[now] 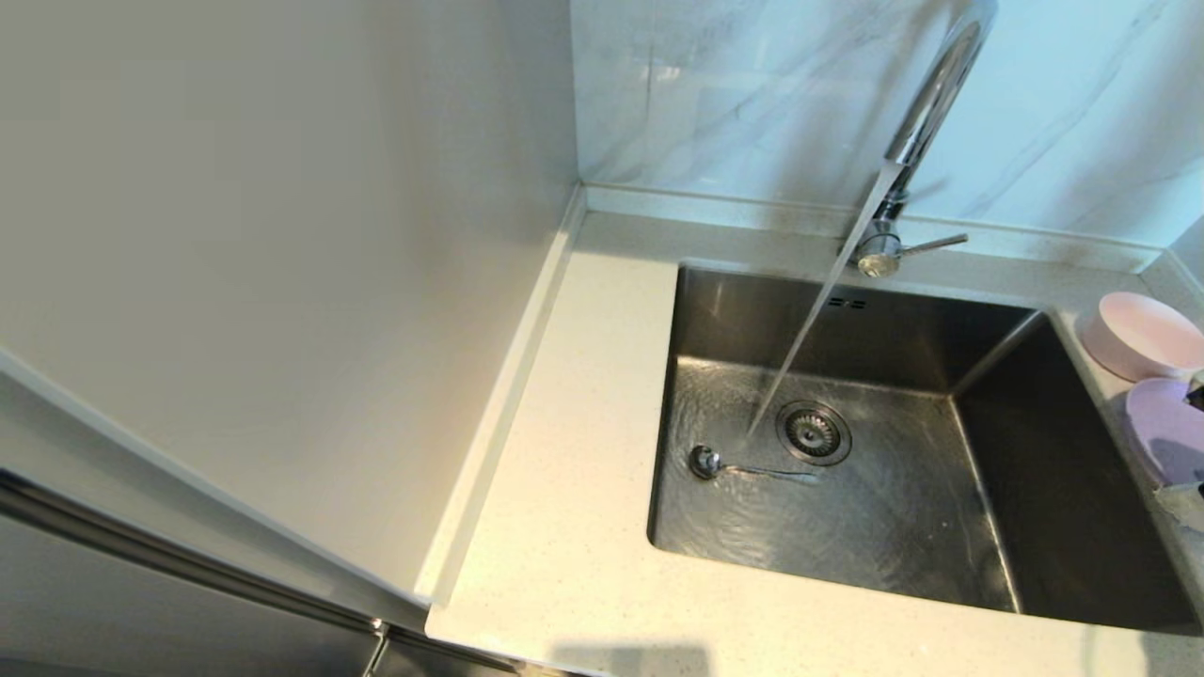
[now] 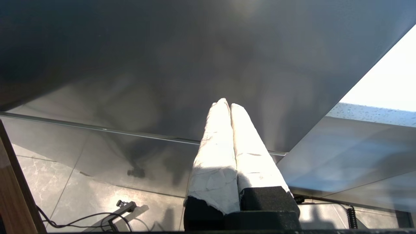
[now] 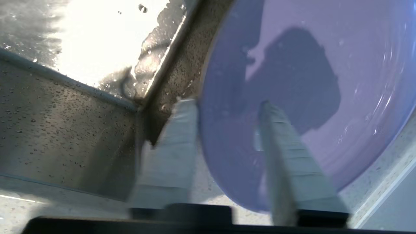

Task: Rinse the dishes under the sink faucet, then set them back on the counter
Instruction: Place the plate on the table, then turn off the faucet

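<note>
Dishes: pale pink round bowl (image 1: 1143, 334) and flat lilac round plate (image 1: 1166, 428) on cream speckled bench (image 1: 564, 527). Shiny metal spoon (image 1: 743, 465) lies in running steel sink (image 1: 1063, 527), unretrieved. Right hand (image 3: 227, 130) open astride plate rim; left hand (image 2: 229, 110) closed, parked.

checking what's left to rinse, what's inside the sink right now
Inside the sink only the spoon lies on the wet floor beside the drain strainer, with water streaming down. Nothing looks covered.

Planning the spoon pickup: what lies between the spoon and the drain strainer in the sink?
Head view: only wet sink floor; the spoon handle points at the strainer, and the faucet stream lands there.
</note>
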{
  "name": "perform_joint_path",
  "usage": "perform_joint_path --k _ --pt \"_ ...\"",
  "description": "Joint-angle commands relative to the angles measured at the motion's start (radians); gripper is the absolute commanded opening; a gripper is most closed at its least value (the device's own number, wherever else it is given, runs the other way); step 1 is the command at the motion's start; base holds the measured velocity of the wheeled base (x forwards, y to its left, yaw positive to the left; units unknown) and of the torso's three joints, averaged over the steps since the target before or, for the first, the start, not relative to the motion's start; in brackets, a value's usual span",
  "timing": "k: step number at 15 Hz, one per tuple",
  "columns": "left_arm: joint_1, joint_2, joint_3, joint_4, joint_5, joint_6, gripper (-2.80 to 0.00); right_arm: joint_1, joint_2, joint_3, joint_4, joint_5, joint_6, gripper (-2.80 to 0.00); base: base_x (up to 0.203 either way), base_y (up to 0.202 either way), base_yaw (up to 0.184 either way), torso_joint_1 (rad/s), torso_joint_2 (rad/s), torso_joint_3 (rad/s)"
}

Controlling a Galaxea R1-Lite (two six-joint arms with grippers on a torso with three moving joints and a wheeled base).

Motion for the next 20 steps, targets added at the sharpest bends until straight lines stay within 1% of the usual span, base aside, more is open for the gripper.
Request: perform_joint_path --k 1,2,4,5,8,10,12,14,16,19,20 --pt "0.0 0.0 0.0 0.0 0.001 0.0 -2.8 -0.011 0.01 -0.001 0.002 0.003 -0.001 0.0 0.0 0.0 0.0 0.0 0.0 0.0" --pt "0.0 0.0 0.0 0.0 0.001 0.0 -2.8 -0.018 0.009 -0.003 0.002 0.005 0.003 0.0 0.0 0.0 0.0 0.0 0.0 0.0" --pt "0.0 0.0 0.0 0.0 0.001 0.0 -2.8 -0.022 0.004 -0.003 0.001 0.019 0.04 0.0 0.0 0.0 0.0 0.0 0.0 0.0" --pt "0.0 0.0 0.0 0.0 0.001 0.0 -2.8 -0.022 0.0 -0.005 0.001 0.045 0.063 0.0 0.0 0.0 0.0 0.0 0.0 0.0" --pt "0.0 0.0 0.0 0.0 0.001 0.0 -2.8 -0.033 -0.041 -0.008 0.007 0.126 0.118 0.0 0.0 0.0 0.0 0.0 0.0 0.0" --pt "0.0 0.0 0.0 0.0 0.0 0.0 -2.8 -0.043 -0.089 -0.006 0.045 0.181 0.146 0.0 0.0 0.0 0.0 0.0 0.0 0.0" --pt "0.0 0.0 0.0 0.0 0.001 0.0 -2.8 -0.044 -0.141 -0.007 0.095 0.263 0.167 0.0 0.0 0.0 0.0 0.0 0.0 0.0" --pt "0.0 0.0 0.0 0.0 0.001 0.0 -2.8 -0.032 -0.194 0.009 0.107 0.347 0.174 0.0 0.0 0.0 0.0 0.0 0.0 0.0" --pt "0.0 0.0 0.0 0.0 -0.001 0.0 -2.8 0.006 -0.243 0.015 0.107 0.359 0.176 0.0 0.0 0.0 0.0 0.0 0.0 0.0" --pt "0.0 0.0 0.0 0.0 0.0 0.0 -2.8 0.074 -0.281 0.004 0.104 0.344 0.194 0.0 0.0 0.0 0.0 0.0 0.0 0.0" --pt "0.0 0.0 0.0 0.0 0.001 0.0 -2.8 0.092 -0.255 -0.025 0.104 0.333 0.198 -2.15 0.0 0.0 0.0 0.0 0.0 0.0"
